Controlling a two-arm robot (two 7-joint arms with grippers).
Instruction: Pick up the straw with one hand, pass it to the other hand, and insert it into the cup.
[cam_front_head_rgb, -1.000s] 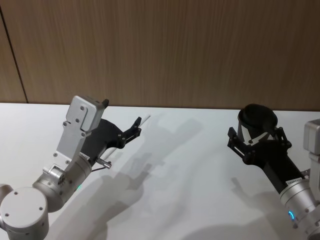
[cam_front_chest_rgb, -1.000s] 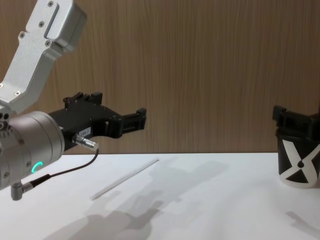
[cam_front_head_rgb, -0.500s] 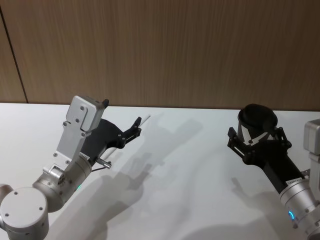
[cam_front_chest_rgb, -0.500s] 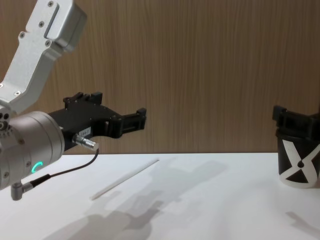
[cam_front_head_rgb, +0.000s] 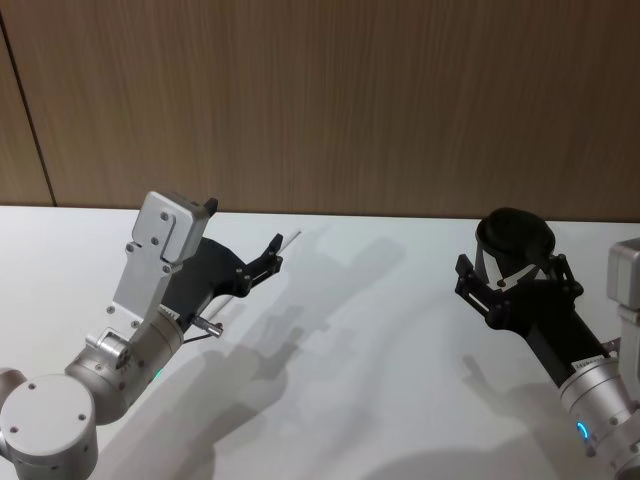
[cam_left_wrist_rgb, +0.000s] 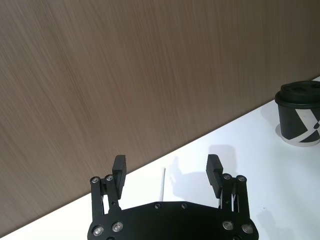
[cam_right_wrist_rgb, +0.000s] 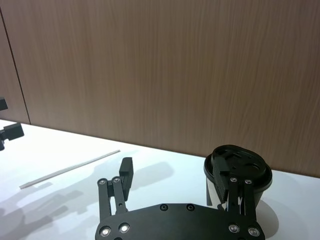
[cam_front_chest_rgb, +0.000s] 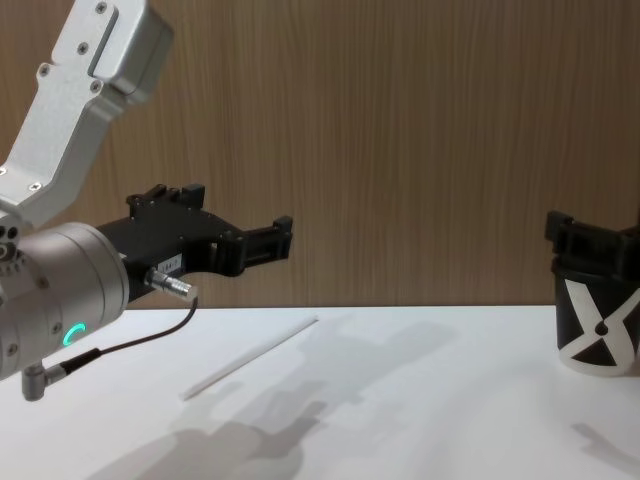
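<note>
Hovering over straw (cam_front_chest_rgb: 250, 357), left gripper (cam_left_wrist_rgb: 166, 164) jaws open | right gripper (cam_right_wrist_rgb: 174, 167) open near cup (cam_front_chest_rgb: 598, 335) | chest: straw lies flat

White table (cam_front_chest_rgb: 480, 420), brown wood-grain wall (cam_front_chest_rgb: 420, 150) behind (one dark vertical seam (cam_front_head_rgb: 26, 110))

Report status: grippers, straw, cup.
Left gripper open, raised over straw. Right gripper open, by cup. Straw flat on table, untouched. No obstruction seen.

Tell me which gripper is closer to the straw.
The left gripper, open and poised over the straw; the right gripper sits far off beside the cup.
</note>
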